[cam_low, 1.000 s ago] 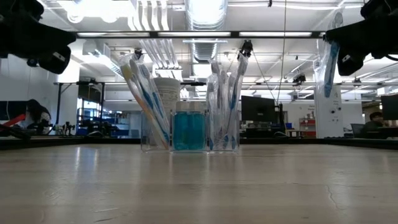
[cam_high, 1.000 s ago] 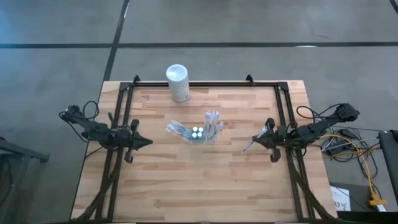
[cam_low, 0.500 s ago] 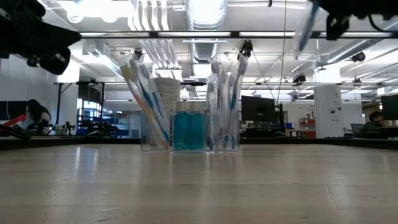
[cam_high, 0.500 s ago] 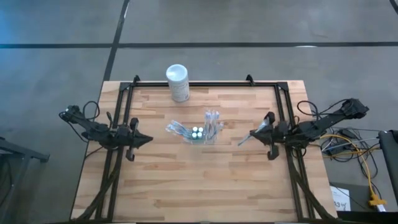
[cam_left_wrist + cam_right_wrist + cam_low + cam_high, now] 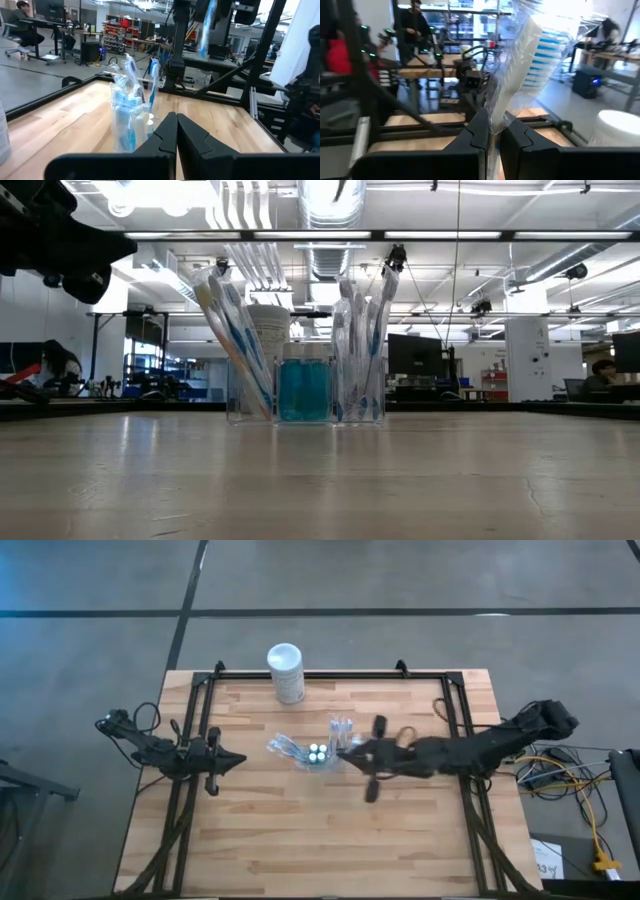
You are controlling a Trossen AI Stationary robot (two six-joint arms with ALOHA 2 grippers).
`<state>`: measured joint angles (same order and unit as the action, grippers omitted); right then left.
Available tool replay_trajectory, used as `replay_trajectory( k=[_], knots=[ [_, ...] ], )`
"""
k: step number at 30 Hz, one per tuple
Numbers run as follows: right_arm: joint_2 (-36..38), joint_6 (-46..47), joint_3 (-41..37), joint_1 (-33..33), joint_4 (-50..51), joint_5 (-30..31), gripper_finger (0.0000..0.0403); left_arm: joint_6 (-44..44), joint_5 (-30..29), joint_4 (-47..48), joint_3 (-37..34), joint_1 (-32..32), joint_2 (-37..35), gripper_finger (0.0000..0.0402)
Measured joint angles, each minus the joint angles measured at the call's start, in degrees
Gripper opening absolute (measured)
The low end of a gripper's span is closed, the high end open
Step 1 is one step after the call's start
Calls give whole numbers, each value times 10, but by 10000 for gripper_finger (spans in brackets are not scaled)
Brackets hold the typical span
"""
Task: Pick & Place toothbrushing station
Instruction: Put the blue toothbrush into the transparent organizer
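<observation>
**A:** At the near edge of the low view, what was there?

**B:** Bare wooden table (image 5: 320, 480), and farther in, the toothbrushing station (image 5: 305, 388): a clear holder with three compartments. Wrapped toothbrushes (image 5: 232, 330) leaned out of one end compartment, more stood upright in the other end one, and the middle one held something blue (image 5: 304, 389).

**A:** And from above?

**B:** The station (image 5: 318, 753) stood near the middle of the table (image 5: 300, 840), a little toward the far side. The right gripper (image 5: 345, 752) had reached out across the table and hung over the station's right end, just beside the upright brushes.

**A:** Was it carrying anything?

**B:** Yes. In its own wrist view the right gripper (image 5: 492, 131) pinched a packaged toothbrush (image 5: 530, 65) between its fingers (image 5: 476, 132), the wrapper sticking up past them.

**A:** The other arm?

**B:** The left gripper (image 5: 238, 761) waited at the table's left side, well apart from the station, fingers pressed together with nothing between them; its wrist view showed them (image 5: 176, 134) meeting in a point aimed at the station (image 5: 131, 112).

**A:** Anything beyond?

**B:** A white canister (image 5: 286, 673) stood at the table's far edge. Past that, the room held desks, monitors and a seated person (image 5: 604, 372).
</observation>
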<state>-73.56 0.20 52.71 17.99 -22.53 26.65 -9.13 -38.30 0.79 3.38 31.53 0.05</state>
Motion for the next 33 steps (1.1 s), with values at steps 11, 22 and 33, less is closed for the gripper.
replay_trajectory(
  k=[11, 22, 33],
  knots=[
    [-212, 38, 167, -83, 35, 5, 13, -14, 1, 2, -6, 1, 0, 7],
    [-337, 105, 233, -89, 72, 144, 13, -31, 1, 0, -11, 1, 0, 7],
    [-405, 163, 240, -92, 98, 170, 13, -26, -3, -2, -12, 0, 1, 7]
  ],
)
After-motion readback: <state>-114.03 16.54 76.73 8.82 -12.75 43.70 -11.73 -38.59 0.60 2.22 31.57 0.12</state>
